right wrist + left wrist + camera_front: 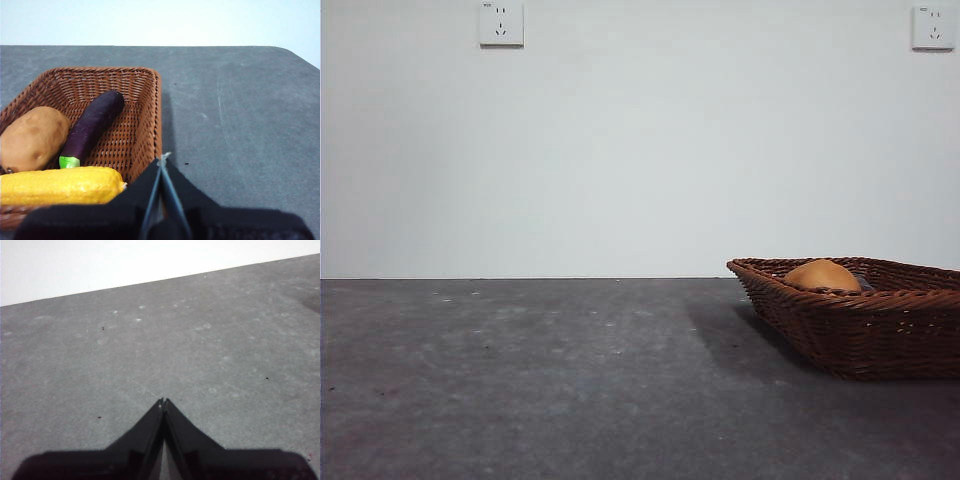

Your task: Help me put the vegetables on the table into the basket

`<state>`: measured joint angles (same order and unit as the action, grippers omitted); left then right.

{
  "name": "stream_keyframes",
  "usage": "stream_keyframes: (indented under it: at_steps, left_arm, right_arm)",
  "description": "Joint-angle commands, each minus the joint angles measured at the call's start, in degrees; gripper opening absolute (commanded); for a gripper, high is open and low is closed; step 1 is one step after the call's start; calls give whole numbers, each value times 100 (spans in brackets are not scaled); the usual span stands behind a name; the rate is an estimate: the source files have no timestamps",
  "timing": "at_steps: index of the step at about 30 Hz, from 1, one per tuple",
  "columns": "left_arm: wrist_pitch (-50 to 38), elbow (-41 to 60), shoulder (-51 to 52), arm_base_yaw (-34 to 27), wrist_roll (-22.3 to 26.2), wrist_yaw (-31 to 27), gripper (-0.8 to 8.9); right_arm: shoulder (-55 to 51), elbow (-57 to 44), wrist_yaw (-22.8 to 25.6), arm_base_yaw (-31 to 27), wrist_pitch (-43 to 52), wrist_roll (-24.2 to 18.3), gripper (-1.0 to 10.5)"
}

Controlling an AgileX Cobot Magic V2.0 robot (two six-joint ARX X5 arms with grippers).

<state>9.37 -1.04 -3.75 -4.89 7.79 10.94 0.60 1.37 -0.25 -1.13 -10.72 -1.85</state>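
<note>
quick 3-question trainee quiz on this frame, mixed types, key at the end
1. True or false: the eggplant lies on the table outside the basket.
2. How many vegetables does the right wrist view show in the basket?
3. The left gripper and the right gripper are: A) both shut, holding nothing B) both open C) one holding the corn

Key: 1 false; 2 three: potato, eggplant, corn; 3 A.
</note>
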Motion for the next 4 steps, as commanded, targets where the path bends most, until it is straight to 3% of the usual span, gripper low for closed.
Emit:
stream_keyframes:
  at_steps: [1,4]
  left_arm:
    - [-35,55,-2,-20,-52,-4,-4]
    - [-33,55,-2,-20,-52,-7,-4]
  right_arm:
    - [-7,-55,-11,4,24,48,1]
    - [-7,-55,-11,4,24,48,1]
